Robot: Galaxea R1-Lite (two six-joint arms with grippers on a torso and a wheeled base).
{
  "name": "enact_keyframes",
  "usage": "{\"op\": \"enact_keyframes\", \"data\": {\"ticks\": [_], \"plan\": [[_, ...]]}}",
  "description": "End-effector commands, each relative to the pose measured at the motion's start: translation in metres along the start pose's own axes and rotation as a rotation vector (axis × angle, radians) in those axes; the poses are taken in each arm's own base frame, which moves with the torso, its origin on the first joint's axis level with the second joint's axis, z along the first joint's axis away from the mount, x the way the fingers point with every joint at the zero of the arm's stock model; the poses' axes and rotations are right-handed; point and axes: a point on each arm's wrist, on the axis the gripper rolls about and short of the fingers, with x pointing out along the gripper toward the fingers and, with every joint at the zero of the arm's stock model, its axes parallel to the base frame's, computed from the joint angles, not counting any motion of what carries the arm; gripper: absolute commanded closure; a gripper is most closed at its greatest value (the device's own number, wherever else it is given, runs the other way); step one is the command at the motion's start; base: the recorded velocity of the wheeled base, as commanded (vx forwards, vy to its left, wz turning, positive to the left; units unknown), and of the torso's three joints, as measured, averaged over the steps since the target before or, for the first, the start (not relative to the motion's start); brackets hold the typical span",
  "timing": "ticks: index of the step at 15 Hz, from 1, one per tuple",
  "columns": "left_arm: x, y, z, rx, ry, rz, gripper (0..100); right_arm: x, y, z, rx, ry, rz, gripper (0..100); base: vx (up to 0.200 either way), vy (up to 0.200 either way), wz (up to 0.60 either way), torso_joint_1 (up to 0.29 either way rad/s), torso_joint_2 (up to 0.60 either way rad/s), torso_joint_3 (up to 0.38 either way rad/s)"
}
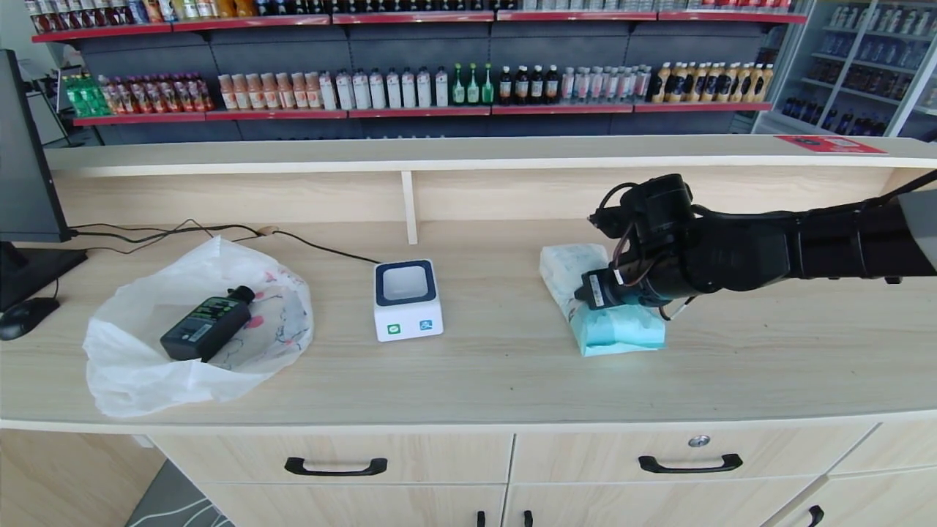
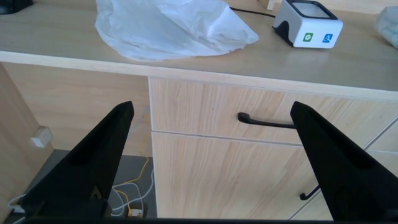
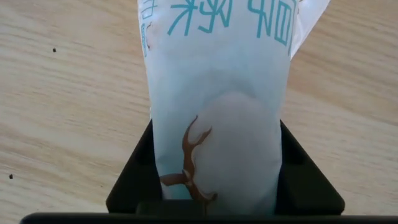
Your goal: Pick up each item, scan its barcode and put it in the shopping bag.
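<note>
A pale blue tissue pack lies on the wooden counter, right of the white barcode scanner. My right gripper is down over it; in the right wrist view its fingers press both sides of the pack, shut on it. The white shopping bag lies open at the left with a black bottle-like item inside. My left gripper hangs open in front of the drawers, below the counter edge, with the bag and the scanner above it.
A monitor and a mouse stand at the far left, with cables running to the scanner. A raised ledge bounds the back of the counter. Drawer handles face the left gripper.
</note>
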Motion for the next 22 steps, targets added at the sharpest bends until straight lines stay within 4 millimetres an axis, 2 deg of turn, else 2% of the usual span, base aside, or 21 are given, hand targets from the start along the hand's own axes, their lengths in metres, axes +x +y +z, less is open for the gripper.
{"op": "enact_keyframes", "data": {"ticks": [1,5,9,11,13,15,18,19,20,22], "plan": [[0.0,0.0,0.0,0.0,0.0,0.0,0,-0.002,-0.001,0.0,-0.001,0.007,-0.002,100,0.0,0.0,0.0,0.0,0.0,0.0],[0.0,0.0,0.0,0.0,0.001,0.0,0,-0.012,-0.001,0.002,-0.006,0.007,-0.001,100,0.0,0.0,0.0,0.0,0.0,0.0],[0.0,0.0,0.0,0.0,0.0,0.0,0,-0.036,-0.004,0.009,0.004,-0.028,-0.001,100,0.0,0.0,0.0,0.0,0.0,0.0],[0.0,0.0,0.0,0.0,0.0,0.0,0,-0.054,-0.005,0.012,0.005,-0.062,0.001,100,0.0,0.0,0.0,0.0,0.0,0.0],[0.0,0.0,0.0,0.0,0.0,0.0,0,-0.079,-0.006,0.013,0.005,-0.092,0.004,100,0.0,0.0,0.0,0.0,0.0,0.0],[0.0,0.0,0.0,0.0,0.0,0.0,0,-0.097,-0.007,0.01,0.006,-0.108,0.002,100,0.0,0.0,0.0,0.0,0.0,0.0],[0.0,0.0,0.0,0.0,0.0,0.0,0,-0.143,-0.011,-0.006,0.006,-0.144,0.011,100,0.0,0.0,0.0,0.0,0.0,0.0],[0.0,0.0,0.0,0.0,0.0,0.0,0,-0.152,-0.008,-0.009,0.001,-0.155,0.02,100,0.0,0.0,0.0,0.0,0.0,0.0],[0.0,0.0,0.0,0.0,0.0,0.0,0,-0.17,-0.004,-0.013,-0.009,-0.182,0.041,100,0.0,0.0,0.0,0.0,0.0,0.0],[0.0,0.0,0.0,0.0,0.0,0.0,0,-0.197,0.006,-0.032,-0.041,-0.197,0.085,100,0.0,0.0,0.0,0.0,0.0,0.0]]}}
